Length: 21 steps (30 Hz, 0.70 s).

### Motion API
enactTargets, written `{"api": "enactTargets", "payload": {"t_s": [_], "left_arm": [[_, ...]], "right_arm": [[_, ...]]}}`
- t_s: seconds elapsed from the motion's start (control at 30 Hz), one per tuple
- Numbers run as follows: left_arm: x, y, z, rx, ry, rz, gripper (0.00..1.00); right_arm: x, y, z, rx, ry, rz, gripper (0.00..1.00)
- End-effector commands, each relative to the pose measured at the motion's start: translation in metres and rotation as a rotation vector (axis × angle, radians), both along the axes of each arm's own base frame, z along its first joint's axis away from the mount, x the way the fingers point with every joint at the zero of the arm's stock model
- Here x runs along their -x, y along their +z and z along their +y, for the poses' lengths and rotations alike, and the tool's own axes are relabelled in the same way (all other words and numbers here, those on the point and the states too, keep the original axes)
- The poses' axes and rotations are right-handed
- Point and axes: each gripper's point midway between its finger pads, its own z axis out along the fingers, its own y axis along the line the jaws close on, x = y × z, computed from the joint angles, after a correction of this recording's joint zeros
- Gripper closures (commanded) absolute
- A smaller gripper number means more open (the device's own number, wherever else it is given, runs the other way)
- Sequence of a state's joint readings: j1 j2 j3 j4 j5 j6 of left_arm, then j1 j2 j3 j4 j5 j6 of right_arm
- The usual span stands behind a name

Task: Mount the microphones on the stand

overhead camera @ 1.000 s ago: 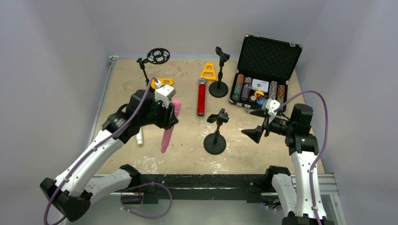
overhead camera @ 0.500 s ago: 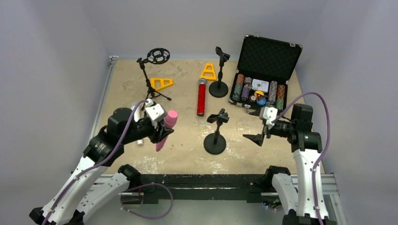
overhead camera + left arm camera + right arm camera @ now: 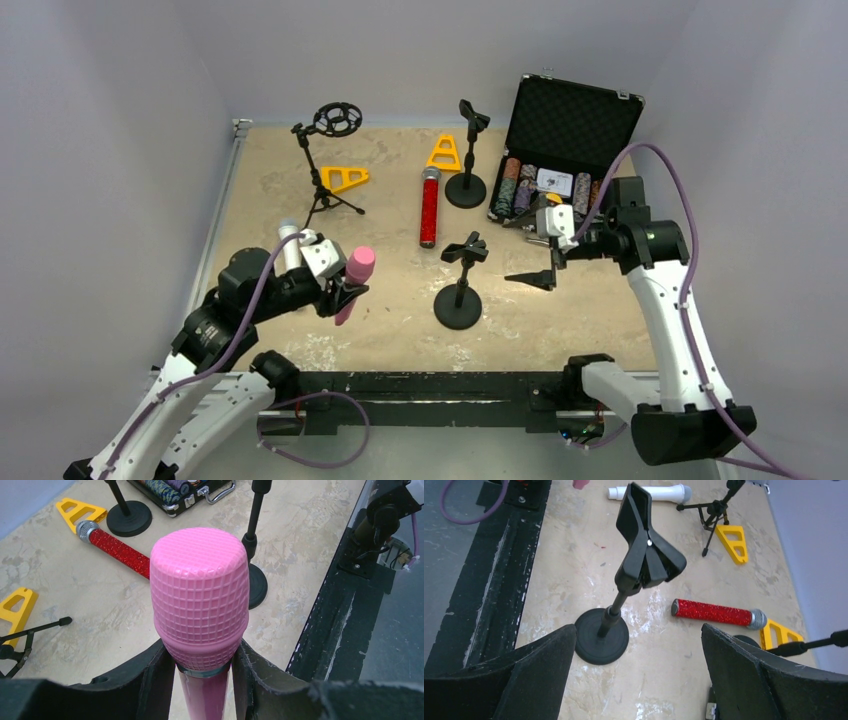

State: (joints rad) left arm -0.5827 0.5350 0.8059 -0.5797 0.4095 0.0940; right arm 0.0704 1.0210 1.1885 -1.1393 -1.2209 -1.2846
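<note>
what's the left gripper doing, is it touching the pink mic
Touching. The left wrist view shows the left gripper closed on the pink mic, both fingers pressed against its neck just under the head.

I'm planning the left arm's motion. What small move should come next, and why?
Probably swing the left end effector rightward, toward the near stand. It is shut on the pink microphone, held in the air; the stand's clip is empty, and the right end effector is open beside it.

Robot lab cell: plain grey walls (image 3: 120,120) around a scuffed beige tabletop (image 3: 400,330), black mounting rail (image 3: 430,385)
</note>
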Motion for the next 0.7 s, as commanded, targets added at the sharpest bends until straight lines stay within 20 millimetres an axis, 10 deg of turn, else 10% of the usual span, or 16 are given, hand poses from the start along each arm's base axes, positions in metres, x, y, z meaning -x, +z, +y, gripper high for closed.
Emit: {"api": "enactTargets", "payload": {"t_s": [0.0, 0.67], "left_arm": [[0.000, 0.017, -0.006, 0.051, -0.036, -0.068, 1.00], [0.002, 0.017, -0.009, 0.062, -0.058, -0.067, 1.00]], "right_arm": [[-0.013, 0.023, 0.017, 0.003, 0.012, 0.002, 0.02], [-0.009, 0.007, 0.067, 0.047, 0.190, 0.164, 0.17]]}}
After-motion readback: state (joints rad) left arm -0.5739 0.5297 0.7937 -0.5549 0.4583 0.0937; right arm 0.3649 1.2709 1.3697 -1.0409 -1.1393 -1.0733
